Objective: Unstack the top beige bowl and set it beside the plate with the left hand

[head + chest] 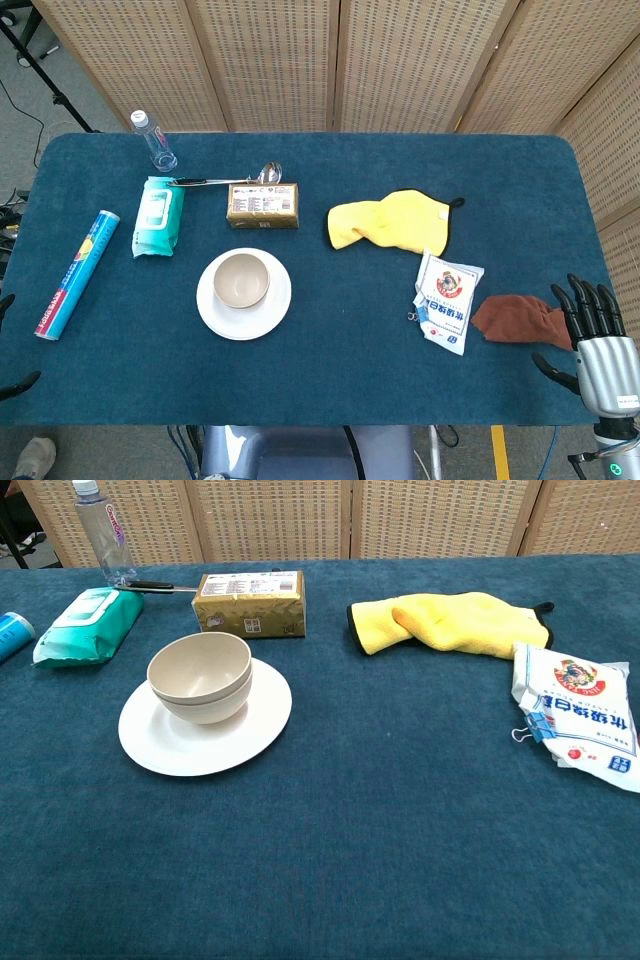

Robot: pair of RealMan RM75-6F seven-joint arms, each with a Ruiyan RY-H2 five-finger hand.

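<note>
Two bowls: beige, nested one inside the other; the top beige bowl (199, 666) sits upright in the lower bowl (210, 708), not yet lifted out.
Plate: white plate (160, 748) under the stack, left of centre on the worktop (330, 350); the stack stands near its middle.
Left hand: only dark fingertips (5, 305) show at the left edge of the head view, well apart from the bowls; whether the fingers are open or closed cannot be told.
Right hand: right hand (595, 345) at the near right corner, holding nothing, fingers spread and pointing away from the robot, tips just beside a brown cloth (515, 320).
Behind the plate: gold box (249, 603), lying flat; a ladle (235, 179) with a dark handle lies just behind it.
Left of the plate: teal wipes pack (85, 626); further left a blue roll (78, 273) lies at a slant near the worktop's edge.
Far left back: clear water bottle (155, 141), upright.
Right of centre: yellow cloth (450, 623) with dark trim, crumpled.
Near the right hand: white bag (580, 715) with red and blue print, closed by a binder clip (533, 727), lying between the yellow cloth and the brown cloth.
</note>
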